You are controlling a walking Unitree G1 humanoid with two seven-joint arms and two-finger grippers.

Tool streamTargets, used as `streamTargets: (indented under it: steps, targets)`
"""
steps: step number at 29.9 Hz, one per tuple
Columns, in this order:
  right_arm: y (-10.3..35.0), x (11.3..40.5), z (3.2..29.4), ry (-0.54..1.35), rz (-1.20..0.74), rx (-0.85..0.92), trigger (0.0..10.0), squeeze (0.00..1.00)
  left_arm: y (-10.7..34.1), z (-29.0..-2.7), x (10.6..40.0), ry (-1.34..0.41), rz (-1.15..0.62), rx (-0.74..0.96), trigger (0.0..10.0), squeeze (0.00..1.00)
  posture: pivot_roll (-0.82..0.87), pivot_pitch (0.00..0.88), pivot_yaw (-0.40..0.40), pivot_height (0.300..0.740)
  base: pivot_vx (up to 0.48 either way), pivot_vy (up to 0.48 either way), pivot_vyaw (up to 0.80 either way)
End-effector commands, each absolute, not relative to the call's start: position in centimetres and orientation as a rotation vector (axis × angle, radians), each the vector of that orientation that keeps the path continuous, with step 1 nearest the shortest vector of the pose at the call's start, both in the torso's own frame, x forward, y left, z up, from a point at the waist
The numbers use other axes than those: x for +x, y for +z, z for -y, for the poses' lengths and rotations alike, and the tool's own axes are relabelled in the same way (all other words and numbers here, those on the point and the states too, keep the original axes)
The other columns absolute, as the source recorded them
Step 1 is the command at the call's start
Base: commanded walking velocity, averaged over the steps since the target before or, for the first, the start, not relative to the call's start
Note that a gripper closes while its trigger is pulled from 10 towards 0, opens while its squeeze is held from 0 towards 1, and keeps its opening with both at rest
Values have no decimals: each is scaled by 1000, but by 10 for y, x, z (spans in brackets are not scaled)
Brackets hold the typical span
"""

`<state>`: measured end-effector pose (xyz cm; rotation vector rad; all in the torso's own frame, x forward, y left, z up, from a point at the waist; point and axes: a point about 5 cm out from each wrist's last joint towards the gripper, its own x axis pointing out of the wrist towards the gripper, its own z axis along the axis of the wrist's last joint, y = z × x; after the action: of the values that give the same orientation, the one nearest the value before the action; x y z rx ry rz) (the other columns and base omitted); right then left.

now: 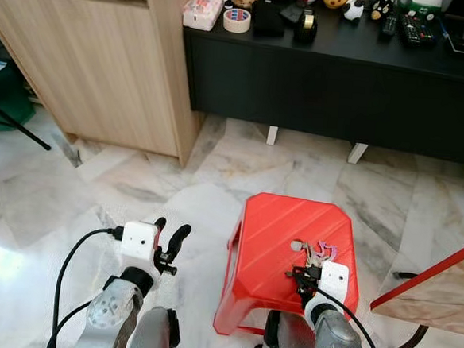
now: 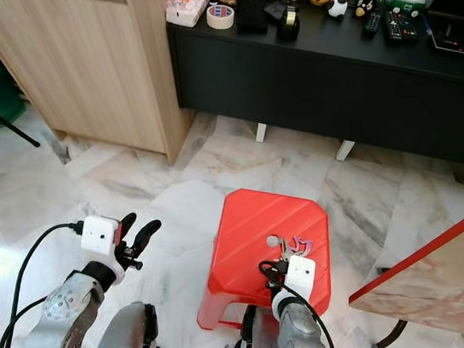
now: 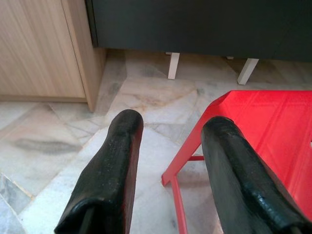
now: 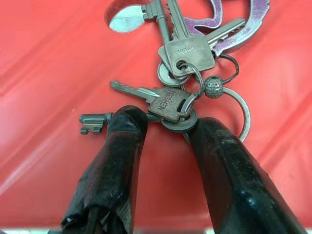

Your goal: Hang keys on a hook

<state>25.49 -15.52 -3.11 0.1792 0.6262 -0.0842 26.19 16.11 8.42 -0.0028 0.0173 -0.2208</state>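
The right arm reaches down over the red stool (image 1: 290, 250), its right gripper (image 4: 165, 126) parted around the keys (image 4: 183, 73) lying there (fingertips at the bunch). The left gripper (image 1: 170, 237) hovers spread beside the stool.

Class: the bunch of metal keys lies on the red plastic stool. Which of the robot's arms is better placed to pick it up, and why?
The right. The right gripper already straddles the bunch of metal keys on the red plastic stool; the left gripper hovers open beside the stool.
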Motion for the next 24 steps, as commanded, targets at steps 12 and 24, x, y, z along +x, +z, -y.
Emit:
streamTargets:
  steps: [12, 24]
  targets:
    - [-38, 232, 158, -132, -703, 189, 10000, 0, 77, -163, 264, -215, -44, 9, 10000, 0, 64, 170, -26, 623, 0, 0, 0]
    - [6, 257, 156, -133, -403, 286, 10000, 0, 76, -162, 266, -221, -37, 19, 10000, 0, 64, 163, -27, 623, 0, 0, 0]
